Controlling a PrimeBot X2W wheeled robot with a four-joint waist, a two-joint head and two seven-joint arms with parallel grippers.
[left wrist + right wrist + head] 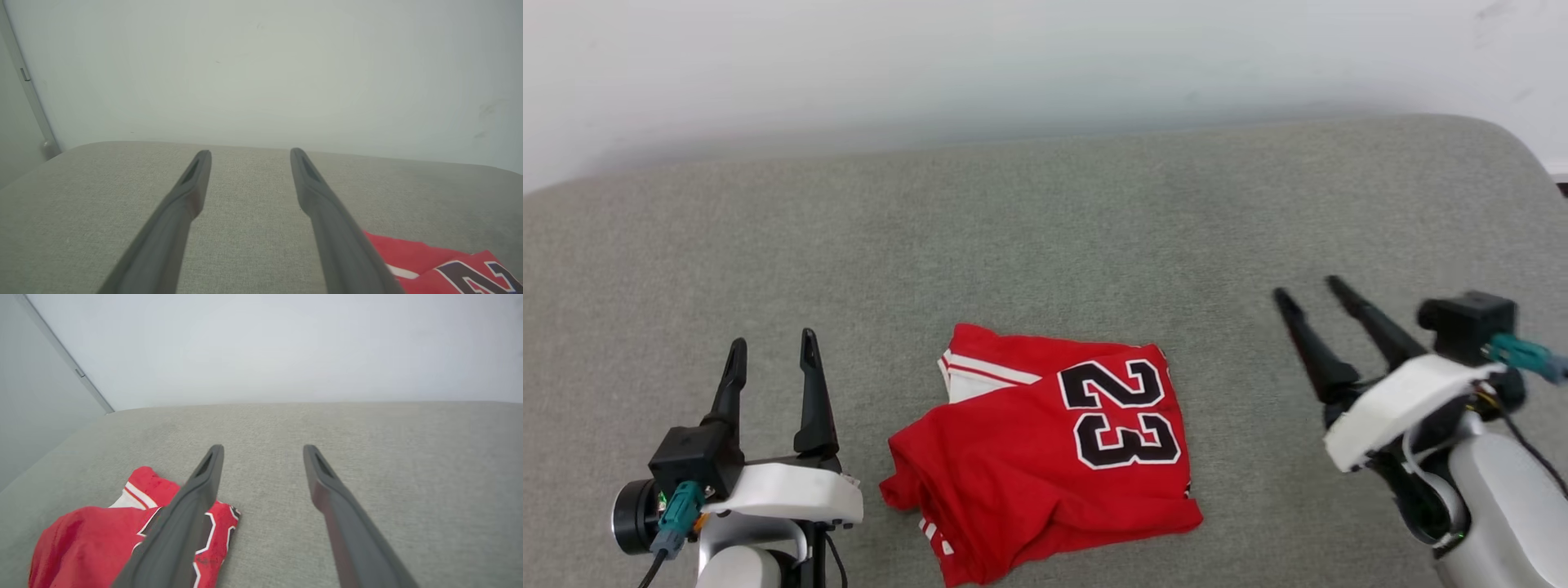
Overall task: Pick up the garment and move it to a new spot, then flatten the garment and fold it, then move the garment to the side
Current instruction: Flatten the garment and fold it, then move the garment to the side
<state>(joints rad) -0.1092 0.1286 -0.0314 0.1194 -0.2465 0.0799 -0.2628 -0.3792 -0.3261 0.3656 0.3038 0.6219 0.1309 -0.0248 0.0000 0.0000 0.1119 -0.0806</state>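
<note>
— On the tabletop (1045, 229), near the middle, what's lying there?
— The red shirt (1045, 457), bunched into a rough packet, flat on the grey cover.
— And your end effectors?
— My left end effector (773, 339) is over the tabletop's near left and my right end effector (1307, 287) over its near right. Both are spread wide, empty and touching nothing.
— Which step?
— Folding isn't done yet; picking it up and flattening it come first. I'd pinch one edge through every layer so the bundle holds.
— How does it lie?
— Long axis roughly left to right, slightly skewed. The number 23 (1119, 412) reads far to near, with the digit tops toward my right. White trim (980, 377) shows at its far-left corner.
</note>
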